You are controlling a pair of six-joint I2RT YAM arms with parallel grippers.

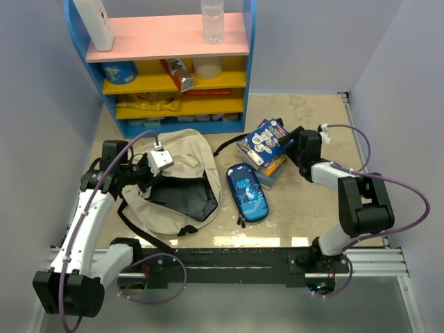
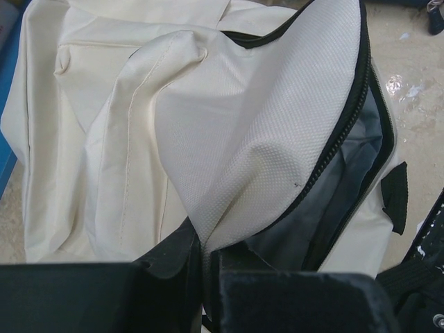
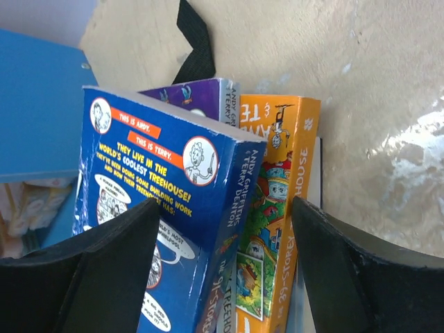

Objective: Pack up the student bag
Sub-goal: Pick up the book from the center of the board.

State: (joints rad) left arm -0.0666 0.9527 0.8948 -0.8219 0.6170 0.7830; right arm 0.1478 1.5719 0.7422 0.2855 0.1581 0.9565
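Note:
The student bag (image 1: 173, 184) lies flat left of centre, a beige backpack with its zip undone and dark lining showing. My left gripper (image 1: 152, 170) is shut on the edge of its upper flap (image 2: 263, 139); in the left wrist view the gripper (image 2: 205, 253) pinches the cream fabric, holding the mouth apart. A stack of books (image 1: 265, 146) lies to the right of the bag. My right gripper (image 1: 290, 147) is open at the stack's end. In the right wrist view the gripper (image 3: 225, 205) straddles the blue book (image 3: 173, 187) and the orange book (image 3: 281, 208).
A blue zippered pencil case (image 1: 247, 193) lies between the bag and the books. A blue shelf unit (image 1: 173, 69) with snacks, a bottle (image 1: 212, 21) and a white container (image 1: 94, 21) stands at the back. A black bag strap (image 3: 194, 41) ends beyond the books.

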